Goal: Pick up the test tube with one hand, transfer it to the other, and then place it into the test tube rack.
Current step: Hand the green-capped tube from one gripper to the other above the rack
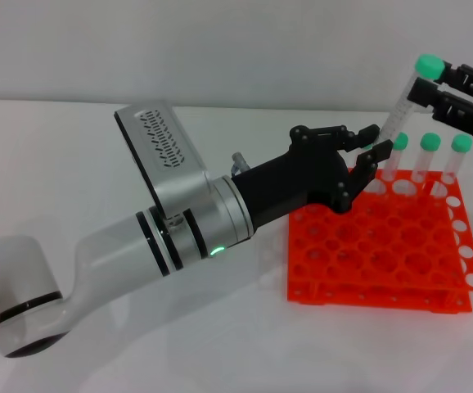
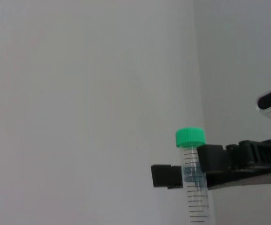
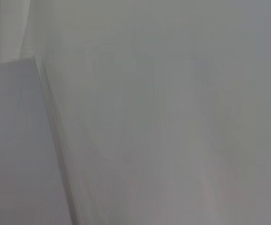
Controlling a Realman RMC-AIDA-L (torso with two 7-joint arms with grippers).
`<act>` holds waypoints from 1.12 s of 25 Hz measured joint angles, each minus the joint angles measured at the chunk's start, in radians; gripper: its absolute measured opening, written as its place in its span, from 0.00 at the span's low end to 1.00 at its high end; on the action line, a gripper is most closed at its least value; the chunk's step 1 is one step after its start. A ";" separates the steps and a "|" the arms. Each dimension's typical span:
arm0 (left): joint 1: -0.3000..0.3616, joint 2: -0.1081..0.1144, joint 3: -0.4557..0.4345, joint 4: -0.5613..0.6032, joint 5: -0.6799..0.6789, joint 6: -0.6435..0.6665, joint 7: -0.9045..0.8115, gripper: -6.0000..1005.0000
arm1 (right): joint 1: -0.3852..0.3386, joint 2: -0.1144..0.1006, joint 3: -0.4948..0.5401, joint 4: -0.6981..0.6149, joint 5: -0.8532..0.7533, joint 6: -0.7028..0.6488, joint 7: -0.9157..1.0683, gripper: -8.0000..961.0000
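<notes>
From my remote station, I see the test tube (image 1: pixel 403 101) held aloft at the far right of the head view, tilted, its green cap uppermost, above the far edge of the test tube rack (image 1: pixel 381 250). The right gripper (image 1: pixel 445 86) is closing on it just below the cap; the left wrist view shows the same moment, the black fingers (image 2: pixel 214 159) still open around the test tube (image 2: pixel 193 180) under its green cap, with black graduation lines printed down the clear wall, though I can read no numerals.

My left gripper (image 1: pixel 374 144) reaches across the desk (image 1: pixel 73 155) on its thick white arm, a small green light glowing on the wrist. Its thin fingers are at the lower part of the tube, and I cannot tell whether they touch it.

Three more green-capped tubes (image 1: pixel 423 160) stand upright in the rack's far row. The orange-red rack sits on the white desk. The right wrist view shows only pale surfaces. I make out no brand or label.
</notes>
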 joint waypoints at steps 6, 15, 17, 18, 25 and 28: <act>0.001 -0.001 0.000 0.005 0.000 0.000 0.000 0.19 | 0.002 -0.002 -0.003 0.000 -0.002 0.045 -0.007 0.60; -0.005 -0.001 -0.001 0.006 0.010 -0.002 0.001 0.19 | 0.004 -0.002 -0.005 0.000 -0.005 0.048 -0.021 0.30; -0.008 -0.001 -0.003 0.007 0.014 -0.010 0.002 0.19 | 0.003 -0.002 -0.005 0.000 -0.006 0.048 -0.033 0.27; -0.009 -0.001 -0.004 0.008 0.014 -0.016 0.002 0.19 | 0.002 -0.002 -0.006 0.000 -0.006 0.049 -0.038 0.26; -0.015 -0.001 -0.008 0.036 0.020 -0.056 0.044 0.19 | 0.000 -0.006 -0.009 0.000 -0.007 0.058 -0.052 0.22; -0.015 -0.001 -0.010 0.055 0.017 -0.083 0.069 0.19 | -0.001 -0.007 -0.010 0.000 -0.007 0.061 -0.052 0.22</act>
